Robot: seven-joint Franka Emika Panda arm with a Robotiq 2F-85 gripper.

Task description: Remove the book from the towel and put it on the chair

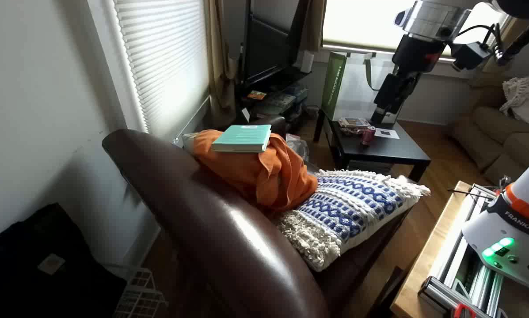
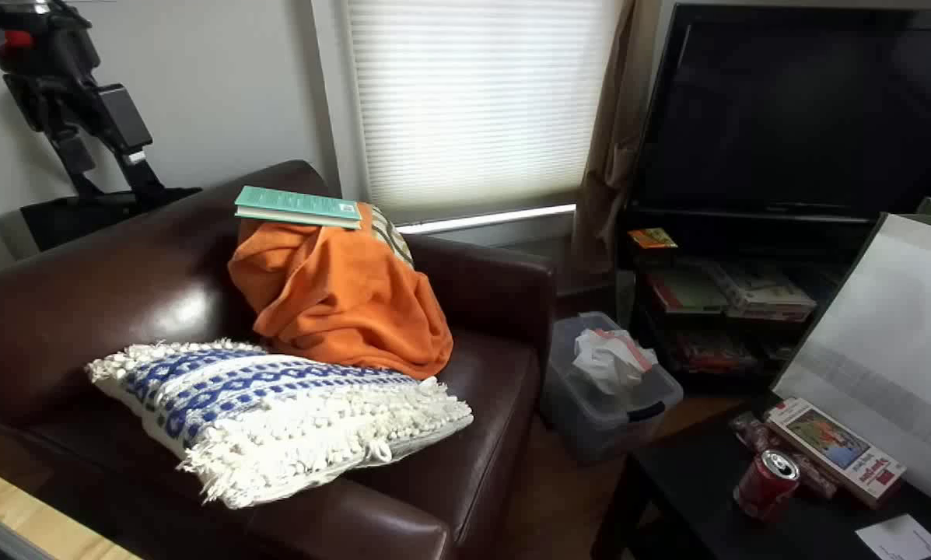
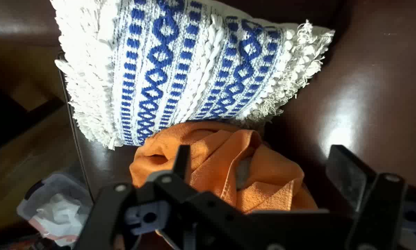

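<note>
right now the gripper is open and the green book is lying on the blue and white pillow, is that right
Wrong resting place: both exterior views show the green book lying on the orange towel instead. The gripper is open, as you say.

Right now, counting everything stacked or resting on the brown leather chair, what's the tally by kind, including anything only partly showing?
Books: 1 (green book)
Towels: 1 (orange towel)
Cushions: 2 (blue-and-white cushion, plus what looks like a patterned cushion, mostly hidden under the orange towel)
Total: 4
</note>
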